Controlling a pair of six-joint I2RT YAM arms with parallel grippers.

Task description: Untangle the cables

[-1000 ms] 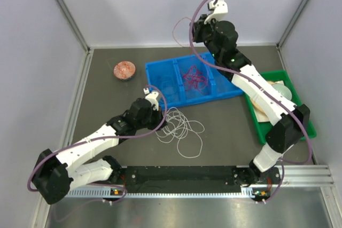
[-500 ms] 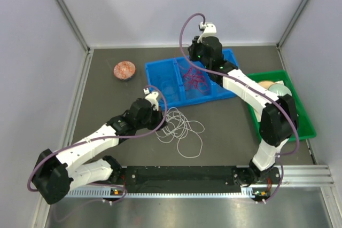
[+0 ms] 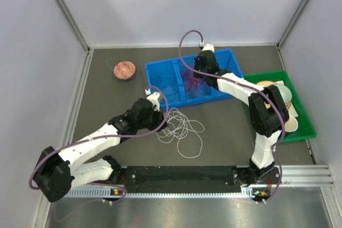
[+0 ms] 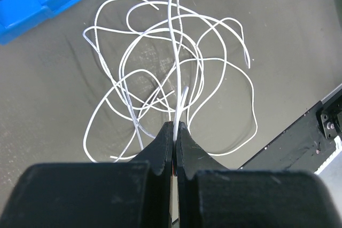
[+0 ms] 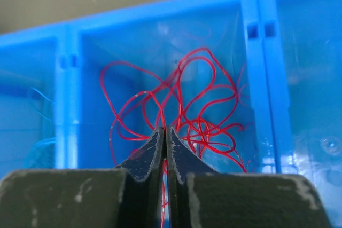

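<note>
A white cable (image 3: 184, 129) lies in loose loops on the dark table in front of the blue bin (image 3: 231, 55). My left gripper (image 3: 158, 112) is shut on a strand of it at the loops' left edge. The left wrist view shows the white cable (image 4: 176, 36) rising from between the closed tips of the left gripper (image 4: 175, 125). A red cable (image 3: 193, 81) lies tangled in the bin's middle compartment. My right gripper (image 3: 200, 76) is just above that compartment. In the right wrist view the right gripper (image 5: 164, 130) is shut with a strand of the red cable (image 5: 206, 113) between its tips.
A thin blue cable (image 5: 41, 97) lies in the bin's left compartment. A green tray (image 3: 302, 129) with round discs stands at the right. A coppery round coil (image 3: 125, 70) sits at the back left. The black base rail (image 3: 181, 174) runs along the near edge.
My right arm has swung down from above the bin's back edge to just above the middle compartment, still holding the red cable. My left arm has barely moved and keeps hold of the white cable.
</note>
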